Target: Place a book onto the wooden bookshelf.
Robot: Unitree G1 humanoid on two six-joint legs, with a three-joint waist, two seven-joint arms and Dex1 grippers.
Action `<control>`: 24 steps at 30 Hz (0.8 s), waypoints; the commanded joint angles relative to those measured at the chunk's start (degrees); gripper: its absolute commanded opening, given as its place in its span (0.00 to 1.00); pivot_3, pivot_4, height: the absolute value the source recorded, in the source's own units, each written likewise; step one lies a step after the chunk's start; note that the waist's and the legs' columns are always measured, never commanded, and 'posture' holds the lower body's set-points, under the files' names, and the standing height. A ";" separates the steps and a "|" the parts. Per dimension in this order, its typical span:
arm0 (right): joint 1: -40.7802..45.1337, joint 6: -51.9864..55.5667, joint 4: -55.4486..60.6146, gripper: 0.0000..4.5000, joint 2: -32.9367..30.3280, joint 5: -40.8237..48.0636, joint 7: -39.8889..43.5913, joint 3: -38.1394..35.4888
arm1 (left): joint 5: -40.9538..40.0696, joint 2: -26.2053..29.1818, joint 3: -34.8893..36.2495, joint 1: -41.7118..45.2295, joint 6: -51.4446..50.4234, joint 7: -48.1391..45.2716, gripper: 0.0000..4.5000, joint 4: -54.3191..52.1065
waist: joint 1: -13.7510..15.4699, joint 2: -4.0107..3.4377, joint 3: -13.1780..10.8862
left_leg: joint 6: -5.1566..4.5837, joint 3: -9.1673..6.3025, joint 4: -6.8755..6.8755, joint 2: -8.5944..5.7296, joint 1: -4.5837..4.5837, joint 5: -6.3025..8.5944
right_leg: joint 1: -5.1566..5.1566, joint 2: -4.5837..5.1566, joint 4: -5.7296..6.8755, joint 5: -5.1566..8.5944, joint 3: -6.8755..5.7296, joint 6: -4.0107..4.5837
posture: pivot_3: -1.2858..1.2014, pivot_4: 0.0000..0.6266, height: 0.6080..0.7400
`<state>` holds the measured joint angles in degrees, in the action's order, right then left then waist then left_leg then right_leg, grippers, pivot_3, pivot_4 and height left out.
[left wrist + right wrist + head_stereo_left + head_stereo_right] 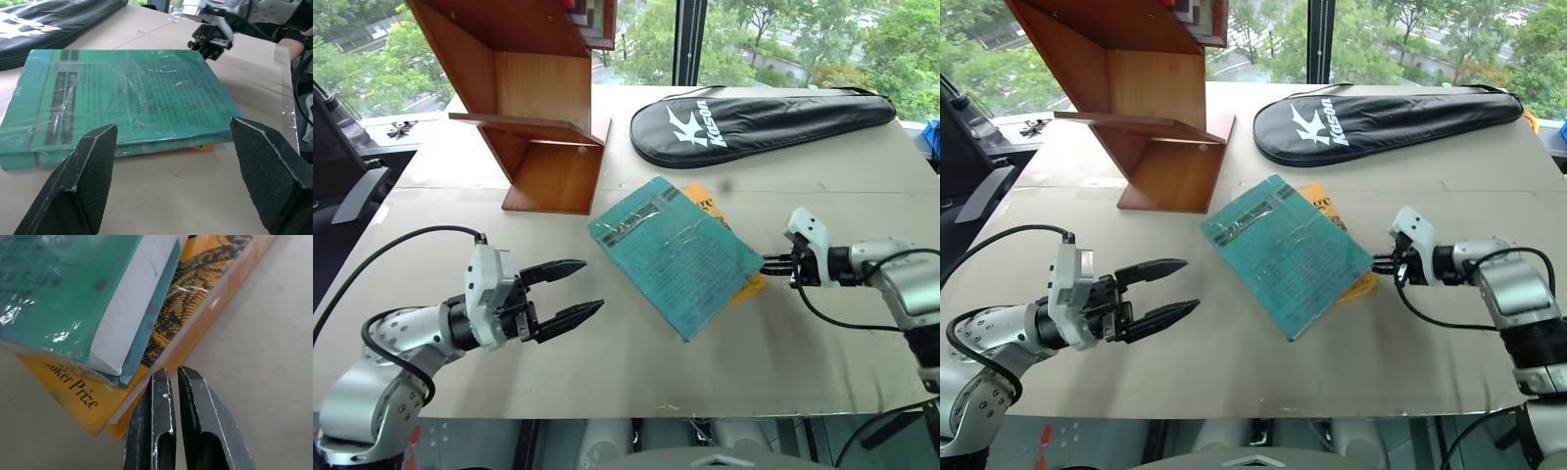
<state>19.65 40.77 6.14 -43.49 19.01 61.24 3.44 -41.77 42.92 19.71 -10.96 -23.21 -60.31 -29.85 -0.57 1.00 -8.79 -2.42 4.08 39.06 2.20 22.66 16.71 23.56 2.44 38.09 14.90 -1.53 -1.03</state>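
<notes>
Currently the book (674, 253) lies flat on the surface (636, 362), partly over a yellow book (734, 257), near the front of the wooden bookshelf (533, 108) and to its right. Long axis runs diagonally, from the corner nearest the bookshelf down toward the right hand (771, 264). That hand is the closer one: fingers pressed together, holding nothing, tips just beside the book's right corner, at the yellow book's edge; contact cannot be confirmed. Left hand (570, 292) sits well apart from the book, on the side away from the right hand, fingers wide apart, empty, pointing at the book's long edge. Judgement: next move probably turns on the right hand nudging or levering that corner.
</notes>
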 commanded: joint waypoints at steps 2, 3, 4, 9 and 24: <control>-4.41 1.14 9.02 0.03 -4.11 1.43 -4.19 -9.35 | 0.21 1.13 1.46 -0.26 1.28 -1.40 0.84 1.20 | 0.25 -0.01 -0.01 | 0.00 -0.01 0.00 -0.01 0.03 0.00 | 0.00 0.00 -0.02 0.00 -0.02 0.00 | 0.52 0.24 1.00; -4.98 1.40 9.61 0.03 -5.53 1.58 -4.24 -10.70 | 0.40 1.32 1.67 -0.65 1.51 -1.88 0.84 1.62 | 0.33 -0.01 -0.01 | 0.00 -0.01 0.00 -0.04 0.05 0.00 | 0.01 0.02 -0.03 0.00 -0.02 -0.01 | 0.52 0.24 1.00; -5.17 1.72 9.95 0.03 -6.59 2.03 -4.24 -11.69 | 0.58 1.48 1.79 -1.04 1.78 -2.34 0.84 1.97 | 0.31 0.00 0.00 | -0.01 0.00 0.01 -0.05 0.05 0.00 | 0.01 0.02 -0.04 0.00 -0.01 -0.01 | 0.52 0.24 1.00; 3.85 2.31 7.73 0.03 -8.54 2.41 -4.76 -9.42 | 2.37 2.11 2.07 -4.52 5.03 -6.48 0.84 4.20 | -0.48 -0.01 -0.01 | -0.01 0.05 0.03 0.01 -0.04 0.00 | 0.01 -0.14 -0.05 0.00 0.15 0.00 | 0.52 0.24 1.00; 16.12 -5.46 -2.41 0.03 2.72 -7.03 -5.42 9.54 | 3.19 -0.05 5.23 -11.46 8.65 -6.11 0.84 4.66 | 0.26 0.02 0.01 | -0.12 0.05 0.06 -0.07 0.13 0.07 | 0.08 0.01 -0.12 0.00 0.07 0.00 | 0.52 0.24 1.00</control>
<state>34.76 36.12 1.39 -40.89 11.23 54.73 13.26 -38.38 43.12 23.26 -21.95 -15.66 -66.77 -23.99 -0.31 1.02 -8.78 -2.54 4.10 39.12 2.14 22.78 16.78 23.64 2.44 37.98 14.91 -1.48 -1.03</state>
